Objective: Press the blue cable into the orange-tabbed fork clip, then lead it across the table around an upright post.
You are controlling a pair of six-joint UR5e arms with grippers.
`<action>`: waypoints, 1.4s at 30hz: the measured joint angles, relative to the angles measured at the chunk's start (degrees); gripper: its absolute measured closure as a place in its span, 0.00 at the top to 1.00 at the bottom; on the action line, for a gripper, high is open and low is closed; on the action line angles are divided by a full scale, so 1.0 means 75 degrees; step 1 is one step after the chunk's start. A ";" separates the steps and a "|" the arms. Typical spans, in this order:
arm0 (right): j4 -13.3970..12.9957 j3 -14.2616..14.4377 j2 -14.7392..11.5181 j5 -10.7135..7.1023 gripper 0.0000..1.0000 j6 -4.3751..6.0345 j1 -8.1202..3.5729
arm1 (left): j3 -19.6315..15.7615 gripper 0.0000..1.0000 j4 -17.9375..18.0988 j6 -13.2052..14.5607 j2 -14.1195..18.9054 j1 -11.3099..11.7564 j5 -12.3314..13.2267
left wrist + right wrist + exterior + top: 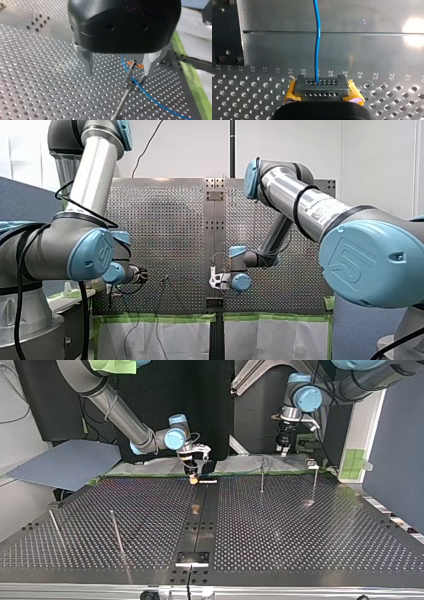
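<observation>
Blue cable [317, 50]: thin, bright blue, smooth sheath. In the right wrist view it runs straight ahead from the gripper over a bare metal strip, w/ one slight bend.
Cable at clip: the left wrist view shows it curving in, touching the orange-tabbed fork clip [130, 81] low down, then trailing off over the perforated table [37, 82]. Can't tell if it's seated in the fork.
Clip: small metal piece w/ its orange tab [137, 65] just behind. A thin metal rod [122, 101] meets it.
Left gripper [118, 73]: black body, metal fingers spread wide, gripping nothing. Clip and cable sit below, nearer one finger.
Right gripper [320, 91]: yellow pads [355, 96] pressed together, pinching the cable where it comes out of the dark holed tips.
Top view only: two upright posts [261, 476] near the far edge at the view's right, two more at its left. Right gripper is down at the centre strip by the far edge, left gripper is up behind the posts. Cable too fine to make out there.
Wrist views only: cable, clip and finger state. Front view shows mostly arms, both grippers low at the table's near edge.
</observation>
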 joint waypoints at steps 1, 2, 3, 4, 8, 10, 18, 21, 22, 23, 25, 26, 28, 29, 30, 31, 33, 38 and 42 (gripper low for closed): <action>0.0000 0.0000 0.0000 -0.0004 0.00 0.0000 0.0001 | -0.0012 1.00 0.0076 -0.0044 -0.0032 -0.0059 -0.0033; 0.0000 -0.0002 0.0002 -0.0008 0.00 0.0000 0.0000 | -0.0018 1.00 0.0136 -0.0067 -0.0069 -0.0110 -0.0056; 0.0000 -0.0002 0.0004 -0.0010 0.00 0.0001 0.0000 | -0.0019 1.00 0.0201 -0.0078 -0.0114 -0.0160 -0.0079; 0.0000 -0.0003 0.0005 -0.0011 0.00 0.0001 0.0000 | -0.0008 1.00 0.0286 -0.0071 -0.0186 -0.0221 -0.0104; 0.0000 -0.0003 0.0010 -0.0013 0.00 0.0001 0.0001 | 0.0114 1.00 0.0538 0.0063 -0.0423 -0.0372 -0.0144; 0.0000 -0.0003 0.0010 -0.0017 0.00 0.0001 0.0000 | 0.0178 1.00 0.0676 0.0174 -0.0558 -0.0438 -0.0147; 0.0000 -0.0003 0.0019 -0.0026 0.00 0.0001 0.0000 | 0.0429 1.00 0.1188 0.0136 -0.1068 -0.0702 -0.0342; 0.0000 0.0001 0.0022 -0.0028 0.00 0.0001 0.0000 | 0.0460 1.00 0.1389 0.0132 -0.1271 -0.0781 -0.0465; 0.0000 0.0000 0.0022 -0.0028 0.00 0.0001 0.0001 | 0.0466 1.00 0.1465 0.0139 -0.1347 -0.0807 -0.0507; 0.0000 -0.0002 0.0023 -0.0027 0.00 0.0001 0.0000 | 0.0467 1.00 0.1509 0.0147 -0.1402 -0.0825 -0.0528; 0.0000 -0.0002 0.0023 -0.0027 0.00 0.0001 0.0001 | 0.0470 1.00 0.1577 0.0172 -0.1524 -0.0867 -0.0557; 0.0000 -0.0003 0.0023 -0.0027 0.00 0.0001 0.0000 | 0.0470 1.00 0.1594 0.0183 -0.1562 -0.0886 -0.0564; 0.0000 -0.0003 0.0024 -0.0026 0.00 0.0001 0.0000 | 0.0473 1.00 0.1613 0.0211 -0.1614 -0.0927 -0.0576; 0.0000 -0.0003 0.0023 -0.0026 0.00 0.0001 0.0000 | 0.0478 1.00 0.1618 0.0227 -0.1626 -0.0942 -0.0582; 0.0000 -0.0004 0.0024 -0.0026 0.00 0.0001 0.0001 | 0.0483 1.00 0.1618 0.0245 -0.1633 -0.0955 -0.0589; 0.0000 -0.0004 0.0023 -0.0026 0.00 0.0001 0.0001 | 0.0493 1.00 0.1616 0.0266 -0.1639 -0.0972 -0.0596; 0.0000 -0.0004 0.0030 -0.0026 0.00 0.0001 0.0001 | 0.0511 1.00 0.1609 0.0288 -0.1643 -0.0993 -0.0603; 0.0000 -0.0004 0.0035 -0.0026 0.00 0.0001 0.0001 | 0.0570 1.00 0.1592 0.0377 -0.1645 -0.1047 -0.0606; 0.0000 -0.0005 0.0036 -0.0027 0.00 0.0001 0.0001 | 0.0652 1.00 0.1525 0.0414 -0.1647 -0.1072 -0.0650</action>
